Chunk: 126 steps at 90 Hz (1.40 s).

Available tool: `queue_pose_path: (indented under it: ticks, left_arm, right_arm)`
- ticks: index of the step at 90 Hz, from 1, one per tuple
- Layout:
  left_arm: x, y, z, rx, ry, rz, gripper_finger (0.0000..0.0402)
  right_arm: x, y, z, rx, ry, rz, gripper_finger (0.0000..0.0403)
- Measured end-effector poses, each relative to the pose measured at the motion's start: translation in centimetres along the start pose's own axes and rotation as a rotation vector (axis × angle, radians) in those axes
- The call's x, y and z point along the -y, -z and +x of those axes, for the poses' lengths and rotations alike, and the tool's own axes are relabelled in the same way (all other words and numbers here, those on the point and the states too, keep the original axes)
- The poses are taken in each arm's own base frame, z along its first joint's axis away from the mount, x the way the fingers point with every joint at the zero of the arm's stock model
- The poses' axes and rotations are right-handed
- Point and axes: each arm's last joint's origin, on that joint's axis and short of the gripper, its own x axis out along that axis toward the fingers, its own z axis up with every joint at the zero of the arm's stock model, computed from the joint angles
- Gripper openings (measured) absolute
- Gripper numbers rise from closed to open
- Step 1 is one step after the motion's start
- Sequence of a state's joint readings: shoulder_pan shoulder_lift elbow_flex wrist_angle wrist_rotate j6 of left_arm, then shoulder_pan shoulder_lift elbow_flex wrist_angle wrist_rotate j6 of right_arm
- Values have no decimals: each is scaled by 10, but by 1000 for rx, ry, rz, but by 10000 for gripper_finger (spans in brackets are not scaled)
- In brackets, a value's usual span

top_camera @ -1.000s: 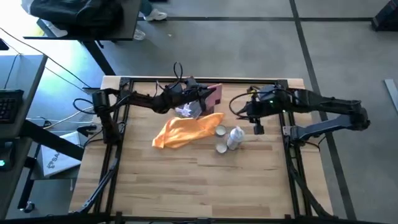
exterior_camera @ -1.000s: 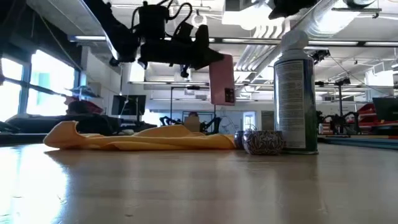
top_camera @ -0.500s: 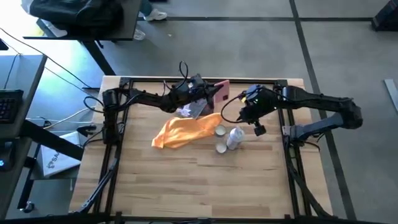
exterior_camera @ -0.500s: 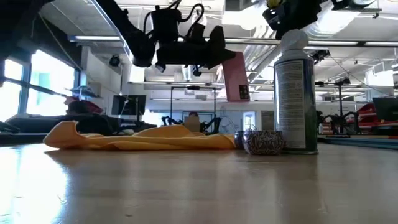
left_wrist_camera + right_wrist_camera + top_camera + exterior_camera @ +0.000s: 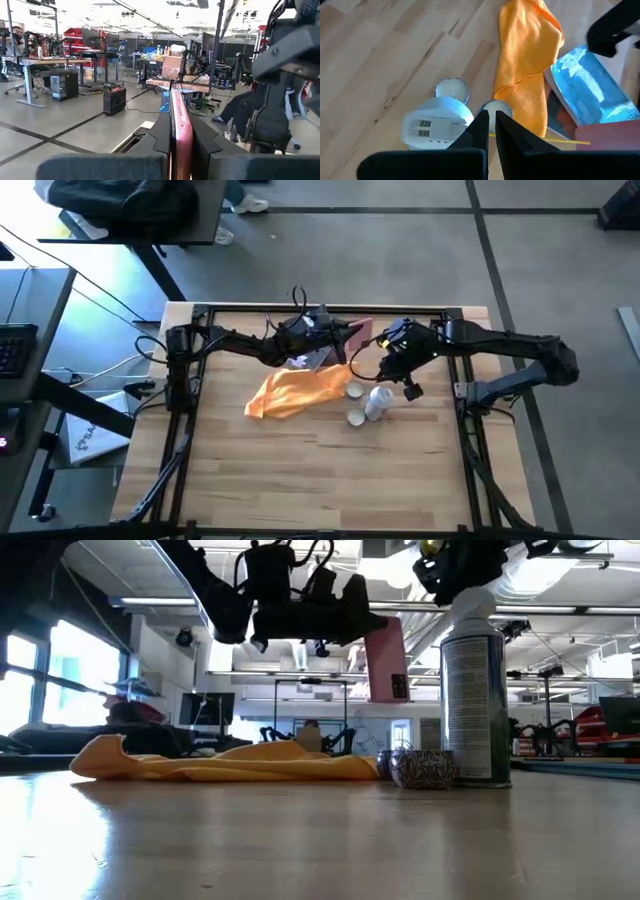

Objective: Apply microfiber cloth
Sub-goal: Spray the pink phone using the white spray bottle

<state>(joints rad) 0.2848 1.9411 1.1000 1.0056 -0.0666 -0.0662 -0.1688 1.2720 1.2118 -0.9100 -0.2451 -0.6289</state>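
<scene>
The orange-yellow microfiber cloth lies crumpled on the table's middle, no gripper on it. Its far corner lies against a grey-blue packet. My left gripper hovers over the far middle, shut on a flat pink slab. My right gripper hangs shut with nothing in it, above a white-capped spray can standing right of the cloth. My left gripper pinches the pink slab's two flat faces between its two fingers, near the slab's upper end. The fingers reach level from the table's left. The slab hangs down past them, slightly tilted, clear of the table and the cloth.
Two small round tins sit between the cloth and the can. The table's frame rails run along both sides. Bare wood spreads across the near half.
My left gripper has carried the pink slab toward the table's right edge and a little up, still shut on it. My right gripper has moved toward the table's left, coming over the spray can. Cloth, can and tins have stayed where they were.
</scene>
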Motion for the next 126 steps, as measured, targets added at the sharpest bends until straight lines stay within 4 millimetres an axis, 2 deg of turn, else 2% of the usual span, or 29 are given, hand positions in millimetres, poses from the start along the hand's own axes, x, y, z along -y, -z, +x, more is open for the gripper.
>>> queue_pose_path:
  ticks: [22,56,85,126]
  left_arm:
    - [1,1,0,-2,-34,-1,7]
    - [22,2,-2,-5,-22,7,7]
    - [26,2,-3,-2,-37,-19,7]
    - [37,5,-5,-23,-33,-77,7]
  right_arm:
    - [-1,-1,-7,30,23,-21,0]
    - [-4,2,-8,-1,0,-10,0]
    - [-6,3,-8,11,-54,7,0]
    - [-5,5,1,-12,-81,20,0]
